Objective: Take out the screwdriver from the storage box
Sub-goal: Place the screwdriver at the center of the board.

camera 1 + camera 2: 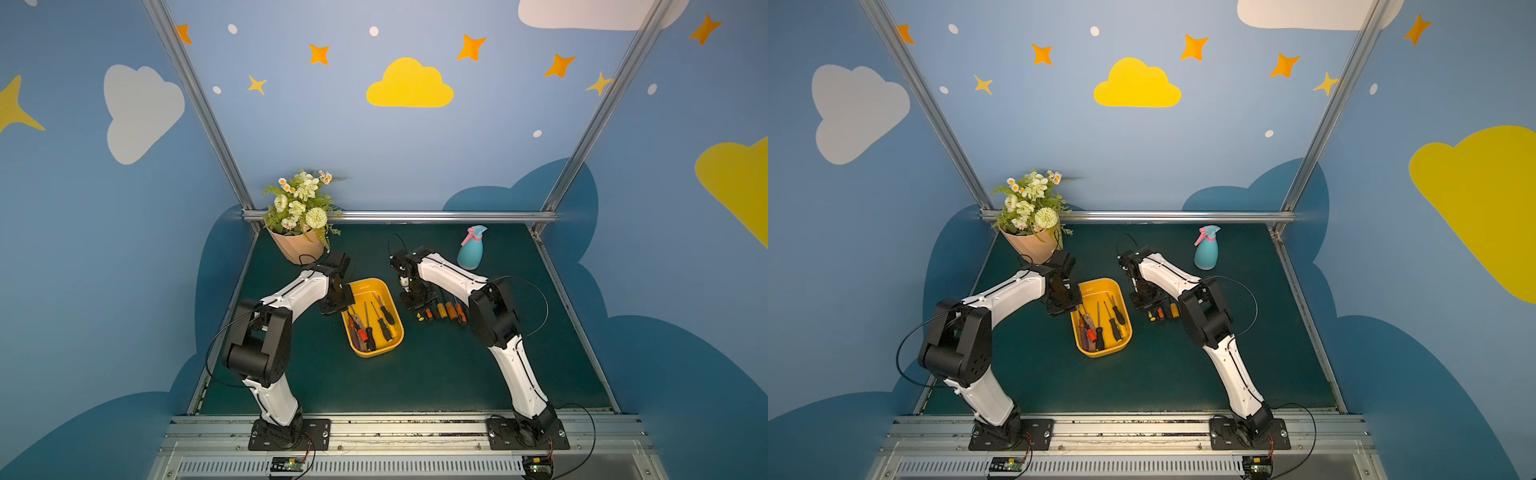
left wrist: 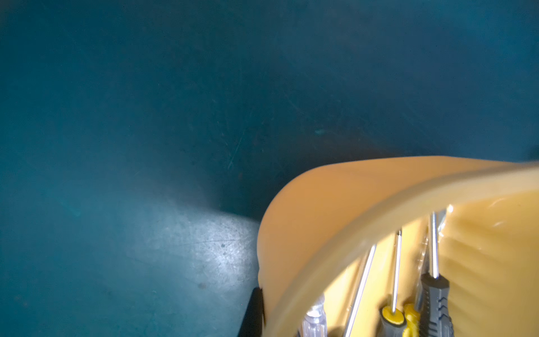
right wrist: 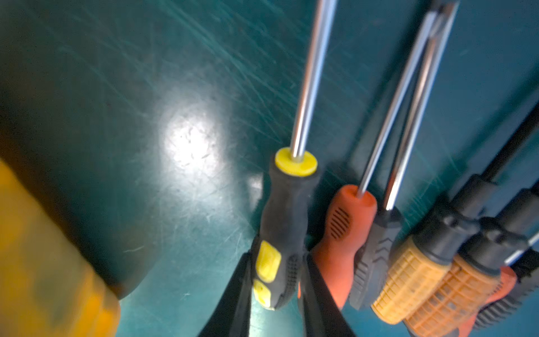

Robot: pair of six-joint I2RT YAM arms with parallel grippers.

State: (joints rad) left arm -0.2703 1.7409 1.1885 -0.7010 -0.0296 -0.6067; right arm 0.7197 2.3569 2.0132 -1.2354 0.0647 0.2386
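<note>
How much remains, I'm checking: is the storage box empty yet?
Not empty. In both top views the storage box holds several screwdrivers.

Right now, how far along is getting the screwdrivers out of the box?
Done: several screwdrivers lie in a row on the mat beside the box. In hand: the right gripper grips a black-yellow screwdriver at that row's end, while the left gripper seems to pinch the box's rim. Left: several more screwdrivers inside the box.
</note>
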